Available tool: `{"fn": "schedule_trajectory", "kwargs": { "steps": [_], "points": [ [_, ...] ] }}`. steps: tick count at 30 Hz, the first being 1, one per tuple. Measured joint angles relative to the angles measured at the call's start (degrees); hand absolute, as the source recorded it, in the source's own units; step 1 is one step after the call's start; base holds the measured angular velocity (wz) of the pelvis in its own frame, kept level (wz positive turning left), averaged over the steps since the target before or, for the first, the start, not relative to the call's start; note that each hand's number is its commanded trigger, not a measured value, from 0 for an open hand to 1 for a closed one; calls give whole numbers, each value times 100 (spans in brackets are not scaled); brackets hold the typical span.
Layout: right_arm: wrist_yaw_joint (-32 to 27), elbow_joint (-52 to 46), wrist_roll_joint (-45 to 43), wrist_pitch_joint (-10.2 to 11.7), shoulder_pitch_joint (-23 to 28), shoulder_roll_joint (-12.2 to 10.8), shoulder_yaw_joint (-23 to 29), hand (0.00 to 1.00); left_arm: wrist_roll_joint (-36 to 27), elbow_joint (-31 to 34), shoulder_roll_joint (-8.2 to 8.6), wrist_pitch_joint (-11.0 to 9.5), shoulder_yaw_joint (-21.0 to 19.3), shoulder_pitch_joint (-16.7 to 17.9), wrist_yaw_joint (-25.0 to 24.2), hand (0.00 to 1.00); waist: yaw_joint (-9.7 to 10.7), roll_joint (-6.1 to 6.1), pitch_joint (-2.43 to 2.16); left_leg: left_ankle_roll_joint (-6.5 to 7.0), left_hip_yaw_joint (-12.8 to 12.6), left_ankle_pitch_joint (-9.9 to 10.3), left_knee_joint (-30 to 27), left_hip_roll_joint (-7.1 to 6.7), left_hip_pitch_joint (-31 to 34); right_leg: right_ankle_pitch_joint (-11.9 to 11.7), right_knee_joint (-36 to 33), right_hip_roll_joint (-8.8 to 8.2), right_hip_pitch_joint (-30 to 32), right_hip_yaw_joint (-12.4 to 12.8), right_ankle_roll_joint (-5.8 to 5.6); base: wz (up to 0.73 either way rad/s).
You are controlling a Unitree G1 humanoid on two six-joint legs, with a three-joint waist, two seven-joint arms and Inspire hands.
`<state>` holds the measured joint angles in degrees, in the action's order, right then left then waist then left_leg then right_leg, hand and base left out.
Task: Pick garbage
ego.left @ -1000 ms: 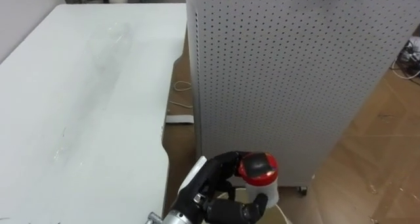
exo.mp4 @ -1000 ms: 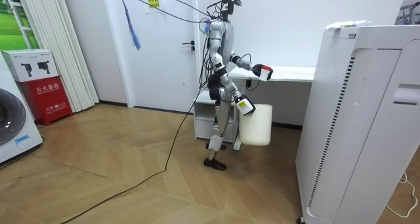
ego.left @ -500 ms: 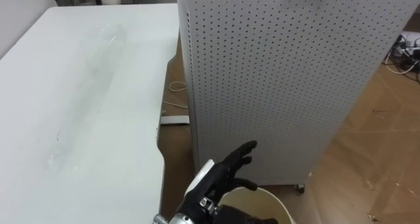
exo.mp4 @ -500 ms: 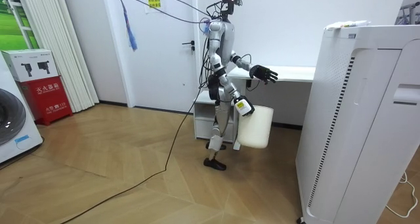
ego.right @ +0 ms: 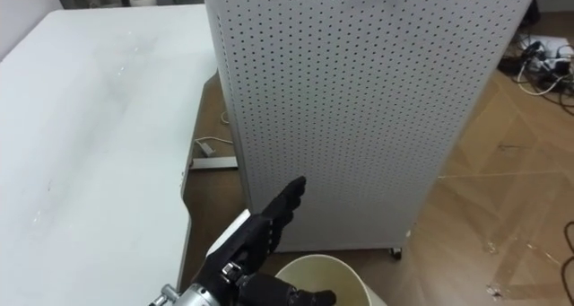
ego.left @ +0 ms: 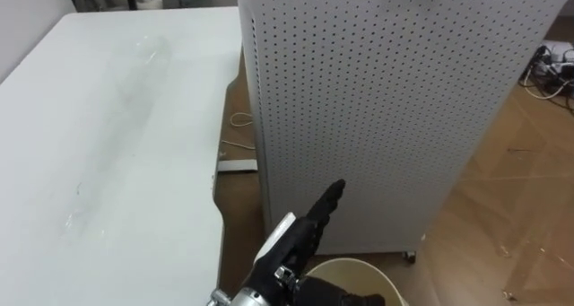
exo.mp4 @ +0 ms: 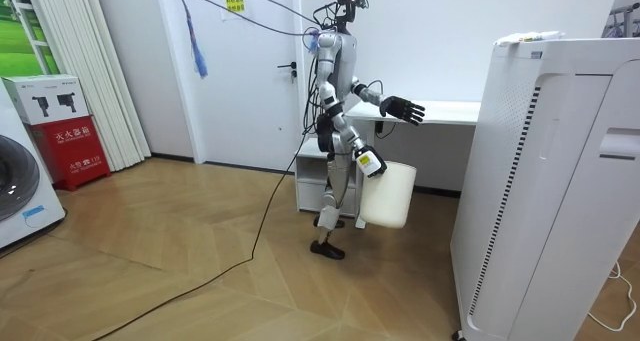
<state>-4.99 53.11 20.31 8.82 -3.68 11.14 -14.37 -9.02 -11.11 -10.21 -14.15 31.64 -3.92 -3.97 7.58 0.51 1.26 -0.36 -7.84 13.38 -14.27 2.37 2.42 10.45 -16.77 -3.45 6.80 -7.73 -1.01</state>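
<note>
My left hand (ego.left: 308,240) is open, its fingers stretched forward and nothing in them; it hovers just over the rim of a cream round bin (ego.left: 352,268). The same hand (ego.right: 262,227) and bin (ego.right: 316,264) lie low in the right eye view. In the room view the left hand (exo.mp4: 402,108) reaches out at chest height, and the bin (exo.mp4: 388,193) hangs tilted at my hip. My right hand (exo.mp4: 370,162) grips it at the rim.
A tall white perforated cabinet (ego.left: 386,100) stands right in front of me. A white table (ego.left: 108,135) stretches along my left, its edge near the hand. The table's white foot lies on the wooden floor between them.
My left hand held a red-capped white bottle over the bin a second ago. The fingers have straightened and the bottle has gone from the hand.
</note>
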Motion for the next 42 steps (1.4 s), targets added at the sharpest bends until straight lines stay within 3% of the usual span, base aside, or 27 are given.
{"fn": "schedule_trajectory", "kwargs": {
  "steps": [10,16,19,21,24,25,27,29,38,40,42],
  "points": [
    [-130,-5,349,11,146,3,0,100,955,514,-85,-22,-194,2,631,0,14,-101,-31,-1,7,-2,69,-1,-35,0,10,2,-14,6,0,0],
    [-167,-5,521,13,374,2,12,100,1348,497,-198,-128,-201,3,1002,0,46,-123,-34,-1,-88,-1,103,-8,-203,-3,0,13,-100,166,-4,-10],
    [-156,2,468,-7,397,-2,79,100,1652,196,-208,-127,-208,5,1096,0,92,-117,-30,-1,-261,-1,110,3,-296,-19,-16,41,-102,273,-13,-28],
    [-90,15,371,-10,402,-2,79,100,1653,-123,-208,-121,-215,21,1133,0,79,-124,-24,-1,-614,-1,161,23,-405,-30,-111,72,8,457,-8,-53],
    [45,50,326,-20,416,-11,79,100,1691,-522,-204,-117,-230,26,1224,0,-2,-129,-21,0,-1122,-1,170,52,-451,-145,-150,71,208,442,1,-77],
    [69,50,322,-21,421,-14,79,100,1707,-600,-202,-116,-239,33,1253,0,-22,-138,-16,0,-1221,0,171,61,-467,-174,-185,69,249,422,6,-95],
    [147,50,304,-22,422,-46,42,100,1746,-889,-237,-115,-334,83,1278,0,-86,-181,-11,3,-1536,6,175,113,-512,-322,-194,36,370,118,71,-92],
    [196,62,296,-22,424,-59,41,100,1745,-1088,-280,-115,-352,97,1320,0,-53,-199,-11,-5,-1690,25,162,153,-503,-399,-196,25,453,-40,123,-58],
    [224,95,410,-24,697,-17,51,100,1882,-1760,-313,-110,-353,256,1326,0,25,-186,-16,-153,-1854,139,25,353,-507,-412,-314,155,555,-138,297,-16],
    [307,94,380,-20,668,-17,45,100,1907,-1897,-297,-110,-356,251,1327,0,3,-188,-11,-215,-1946,242,-184,443,-487,-286,-478,156,642,-216,362,-24],
    [453,92,312,-15,668,-16,42,100,2026,-2074,-316,-106,-386,252,1324,0,13,-168,-11,-332,-2022,483,-681,645,-458,15,-855,228,744,-199,451,-26]
  ]
}}
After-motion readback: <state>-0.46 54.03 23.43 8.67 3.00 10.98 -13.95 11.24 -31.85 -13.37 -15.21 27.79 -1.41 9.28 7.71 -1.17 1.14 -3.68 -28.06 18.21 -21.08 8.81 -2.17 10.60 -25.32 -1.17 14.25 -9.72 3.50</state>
